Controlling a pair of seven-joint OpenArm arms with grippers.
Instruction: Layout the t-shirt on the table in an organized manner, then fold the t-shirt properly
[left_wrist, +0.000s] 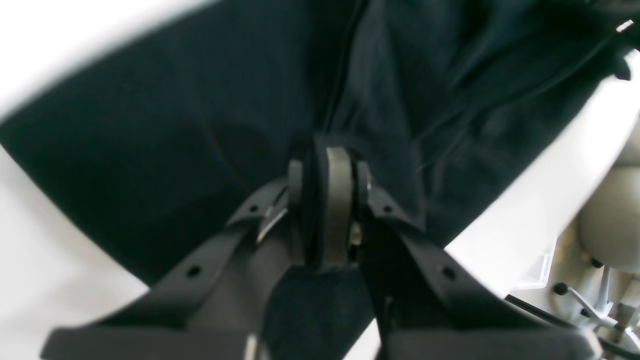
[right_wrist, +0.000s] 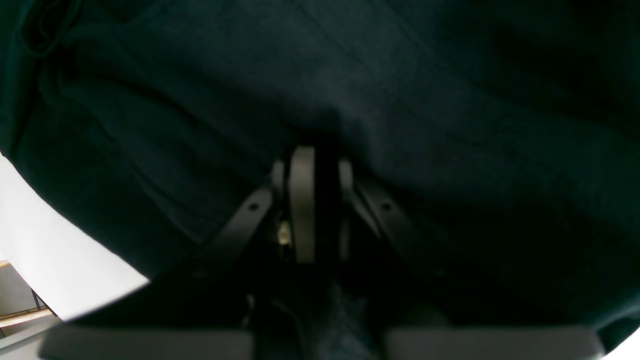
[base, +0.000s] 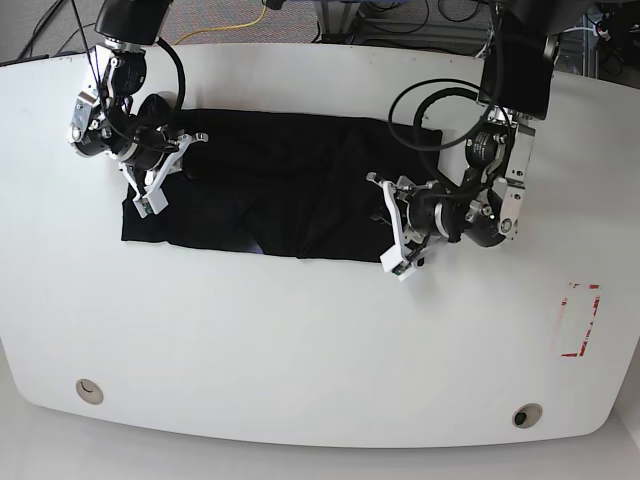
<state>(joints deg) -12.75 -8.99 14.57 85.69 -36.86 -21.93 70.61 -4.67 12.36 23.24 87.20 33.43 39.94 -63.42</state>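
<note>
Both grippers are shut and empty above the black t-shirt (base: 270, 185): the left gripper (left_wrist: 327, 165) is over its right end, the right gripper (right_wrist: 312, 165) over its left end. It lies spread across the far half of the white table (base: 300, 350); no print or lettering shows, and a red tape outline (base: 580, 320) sits near the right edge.

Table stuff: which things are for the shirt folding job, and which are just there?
For the job:
- black soft cloth t-shirt
- big white smooth table
- left gripper
- right gripper

Just there:
- red tape rectangle
- two round grommet holes
</note>
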